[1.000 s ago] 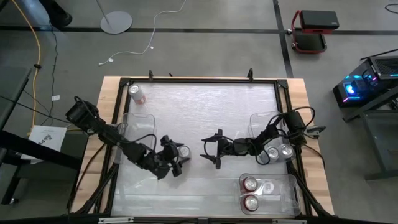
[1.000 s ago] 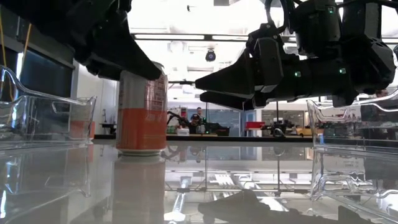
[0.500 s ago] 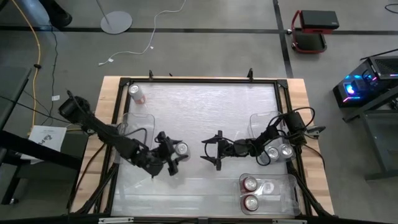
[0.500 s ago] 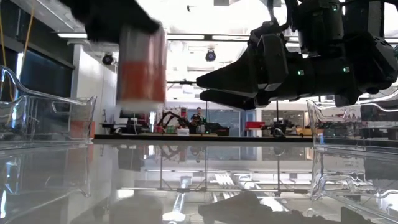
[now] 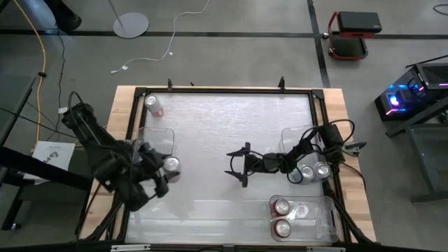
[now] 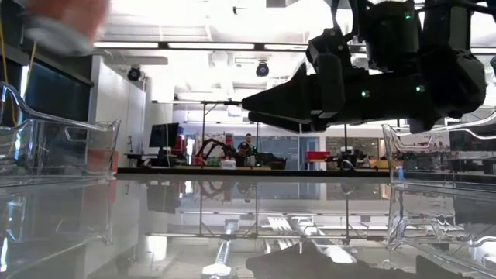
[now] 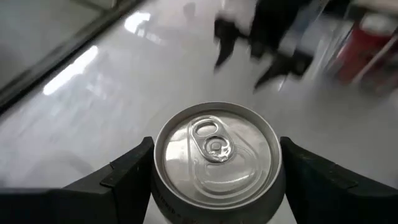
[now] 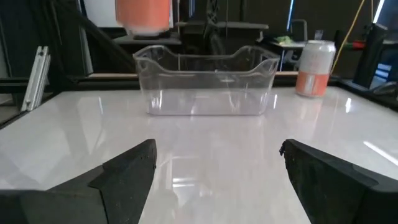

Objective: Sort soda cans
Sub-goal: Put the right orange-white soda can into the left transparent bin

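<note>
Left end effector [image 5: 162,170] carried can [image 5: 171,164] leftward, raised over tray [image 5: 149,138].

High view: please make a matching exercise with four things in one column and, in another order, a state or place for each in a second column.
Column one
1. left end effector
2. right end effector
3. back-left can
4. red cans

Column two
a. stands alone on the table
b. shut on a silver-topped can
c. open and empty
d. in the front-right tray

Pairs: 1-b, 2-c, 3-a, 4-d
</note>
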Controlling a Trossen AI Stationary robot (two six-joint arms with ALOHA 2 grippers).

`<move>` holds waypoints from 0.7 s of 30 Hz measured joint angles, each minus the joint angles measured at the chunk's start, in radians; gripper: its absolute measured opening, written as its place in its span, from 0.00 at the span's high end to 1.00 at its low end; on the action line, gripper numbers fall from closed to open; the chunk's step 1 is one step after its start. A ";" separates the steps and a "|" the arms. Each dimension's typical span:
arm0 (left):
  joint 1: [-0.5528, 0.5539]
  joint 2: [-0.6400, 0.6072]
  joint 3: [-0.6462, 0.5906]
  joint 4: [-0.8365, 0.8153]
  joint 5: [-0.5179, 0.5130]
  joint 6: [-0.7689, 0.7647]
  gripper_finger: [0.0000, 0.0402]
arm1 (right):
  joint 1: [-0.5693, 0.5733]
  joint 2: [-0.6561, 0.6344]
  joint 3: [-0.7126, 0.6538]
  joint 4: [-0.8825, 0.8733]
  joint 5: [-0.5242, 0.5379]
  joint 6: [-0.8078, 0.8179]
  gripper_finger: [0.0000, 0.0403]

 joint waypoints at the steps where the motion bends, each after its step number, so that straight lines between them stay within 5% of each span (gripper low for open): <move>1: -0.022 0.003 0.000 -0.048 0.019 -0.056 0.30 | -0.009 0.000 0.000 0.007 -0.013 -0.004 0.16; 7: -0.157 0.031 -0.048 -0.307 0.078 -0.438 0.30 | -0.064 0.000 0.000 0.071 -0.081 -0.004 0.16; 21: -0.274 0.042 -0.352 -0.286 0.081 -0.863 0.30 | -0.094 0.000 0.036 0.076 -0.123 0.025 0.16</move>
